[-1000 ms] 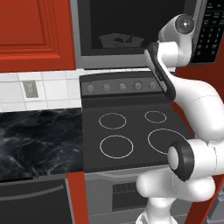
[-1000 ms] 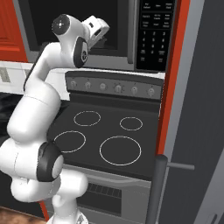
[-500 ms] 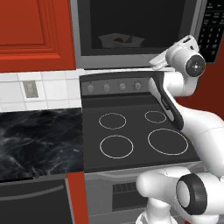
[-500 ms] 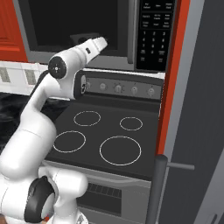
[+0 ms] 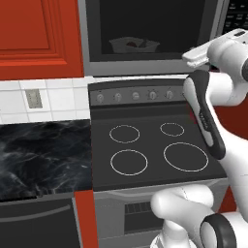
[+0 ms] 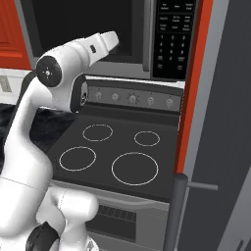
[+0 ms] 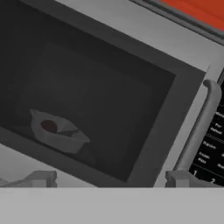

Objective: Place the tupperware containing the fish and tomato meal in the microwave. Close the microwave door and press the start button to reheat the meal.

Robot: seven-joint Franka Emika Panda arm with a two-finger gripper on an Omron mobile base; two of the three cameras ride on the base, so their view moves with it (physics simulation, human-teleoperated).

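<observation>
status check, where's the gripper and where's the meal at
Gripper open, empty, facing the microwave door. Tupperware with tomato inside, door shut. Keypad unobstructed, start not yet pressed.

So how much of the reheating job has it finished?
The tray of food sits inside the microwave, and the door looks shut over it. The open claw faces the door, empty. Pressing start on the keypad is what's left.
</observation>
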